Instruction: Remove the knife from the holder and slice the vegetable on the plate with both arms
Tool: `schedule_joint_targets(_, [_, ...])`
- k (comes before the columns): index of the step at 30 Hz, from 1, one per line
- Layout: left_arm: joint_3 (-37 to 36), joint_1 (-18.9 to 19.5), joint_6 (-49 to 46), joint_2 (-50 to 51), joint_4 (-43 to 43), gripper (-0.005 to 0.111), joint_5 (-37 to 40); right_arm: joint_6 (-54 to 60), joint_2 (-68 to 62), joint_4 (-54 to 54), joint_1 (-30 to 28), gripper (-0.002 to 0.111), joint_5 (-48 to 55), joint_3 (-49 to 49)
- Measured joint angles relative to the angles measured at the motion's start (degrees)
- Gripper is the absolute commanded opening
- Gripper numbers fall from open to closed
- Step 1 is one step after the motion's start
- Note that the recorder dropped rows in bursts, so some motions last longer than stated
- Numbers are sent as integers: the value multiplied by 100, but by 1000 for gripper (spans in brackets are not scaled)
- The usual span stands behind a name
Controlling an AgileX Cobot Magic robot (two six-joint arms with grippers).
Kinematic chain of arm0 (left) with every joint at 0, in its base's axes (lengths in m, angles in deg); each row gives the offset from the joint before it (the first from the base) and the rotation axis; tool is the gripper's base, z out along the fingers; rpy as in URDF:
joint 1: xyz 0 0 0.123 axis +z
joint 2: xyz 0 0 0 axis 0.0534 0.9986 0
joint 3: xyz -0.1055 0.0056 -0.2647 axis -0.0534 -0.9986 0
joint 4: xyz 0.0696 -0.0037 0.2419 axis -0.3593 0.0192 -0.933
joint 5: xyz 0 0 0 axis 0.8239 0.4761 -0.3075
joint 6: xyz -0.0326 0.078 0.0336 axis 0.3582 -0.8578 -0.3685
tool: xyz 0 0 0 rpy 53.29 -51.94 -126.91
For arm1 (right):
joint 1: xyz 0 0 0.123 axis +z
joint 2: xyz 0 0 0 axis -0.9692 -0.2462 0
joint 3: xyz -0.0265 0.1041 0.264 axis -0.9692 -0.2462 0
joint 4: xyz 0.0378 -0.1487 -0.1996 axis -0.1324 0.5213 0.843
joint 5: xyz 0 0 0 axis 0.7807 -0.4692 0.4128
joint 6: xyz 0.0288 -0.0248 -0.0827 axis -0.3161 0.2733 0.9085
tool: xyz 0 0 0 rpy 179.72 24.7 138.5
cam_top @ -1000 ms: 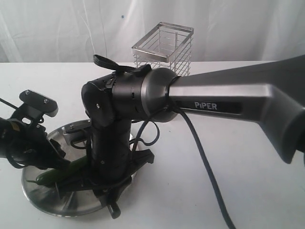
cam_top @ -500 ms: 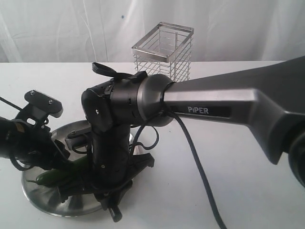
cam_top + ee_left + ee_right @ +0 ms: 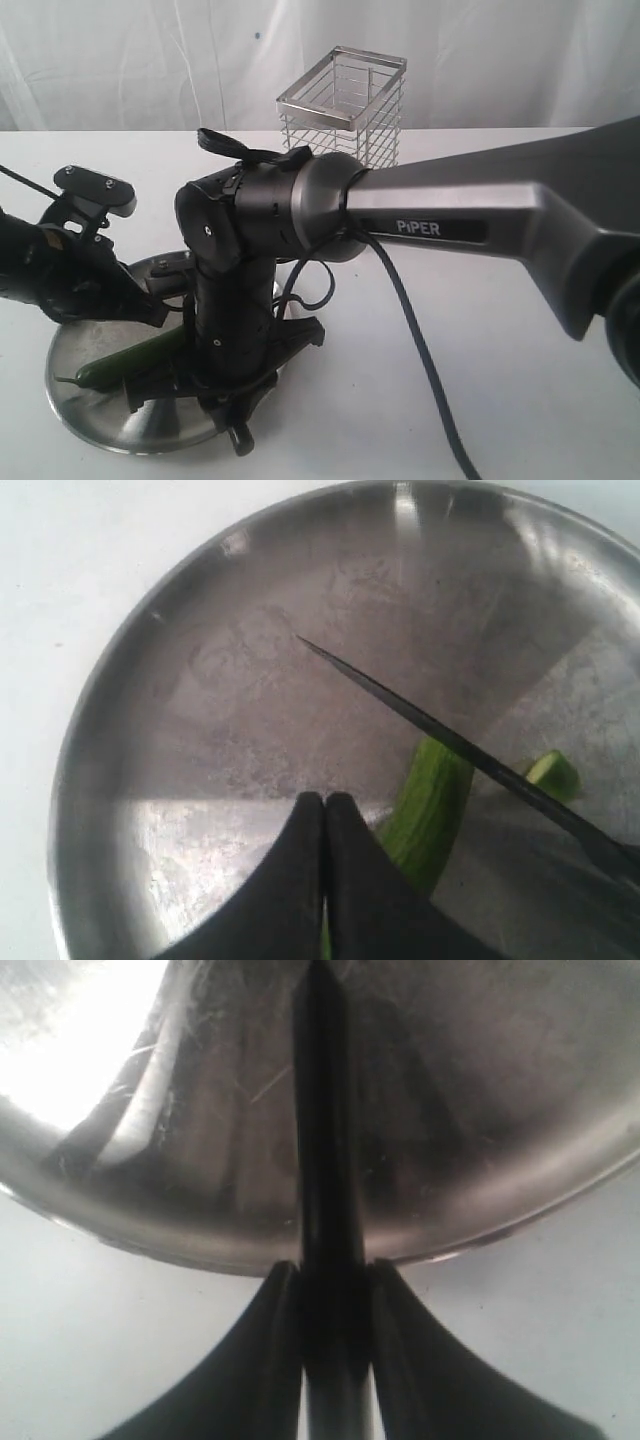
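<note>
The vegetable (image 3: 432,802) lies on the steel plate (image 3: 200,690), also seen in the exterior view as the vegetable (image 3: 120,366) on the plate (image 3: 90,412). A small cut slice (image 3: 553,771) sits beside it. My left gripper (image 3: 325,798) is shut and empty, hovering just above the vegetable's near end; from outside, the left gripper (image 3: 155,312) hangs over the plate's left side. My right gripper (image 3: 335,1272) is shut on the black handle of the knife (image 3: 322,1140). The knife blade (image 3: 450,745) crosses over the vegetable. The holder (image 3: 345,100) stands at the back.
The right arm's grey PiPER link (image 3: 470,225) and a black cable (image 3: 420,340) span the right half of the exterior view. White tabletop (image 3: 500,400) surrounds the plate, and a white curtain hangs behind the holder.
My left gripper has let go of the vegetable, shut, and lifted up off the plate. The right arm with the knife has barely shifted.
</note>
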State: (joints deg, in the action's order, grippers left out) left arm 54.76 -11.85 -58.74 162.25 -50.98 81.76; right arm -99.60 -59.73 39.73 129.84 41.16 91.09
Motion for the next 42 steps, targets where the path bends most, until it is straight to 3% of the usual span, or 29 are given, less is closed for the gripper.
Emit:
schedule_joint_targets(6, [194, 183, -253, 96, 12, 0, 320, 0, 0, 4, -22, 0, -19, 0])
schedule_joint_targets(10, [418, 515, -274, 73, 3, 0, 499, 48, 0, 4, -12, 0, 94, 0])
schedule_joint_targets(14, [757, 670, -488, -77, 70, 0, 1106, 153, 0, -8, 11, 0, 138, -11])
schedule_joint_targets(16, [1006, 683, -1084, -76, 511, 0, 1581, 196, 0, -8, 11, 0, 148, -11])
schedule_joint_targets(19, [1529, 738, -2827, 153, 1976, 0, 2703, 266, 0, -8, 11, 0, 148, -11])
schedule_joint_targets(22, [1764, 1047, -3197, 576, 2558, 0, 3286, 277, 0, -8, 11, 0, 148, -11])
schedule_joint_targets(28, [1852, 1612, -3828, 987, 3514, 0, 3484, 394, 0, -8, 11, 0, 112, -11])
schedule_joint_targets(32, [1852, 1639, -4523, 1232, 4245, 0, 3631, 417, 0, -8, 11, 0, 90, -11])
schedule_joint_targets(42, [1852, 1639, -4662, 1612, 4479, 0, 3478, 273, 0, 299, 11, 0, 200, -11])
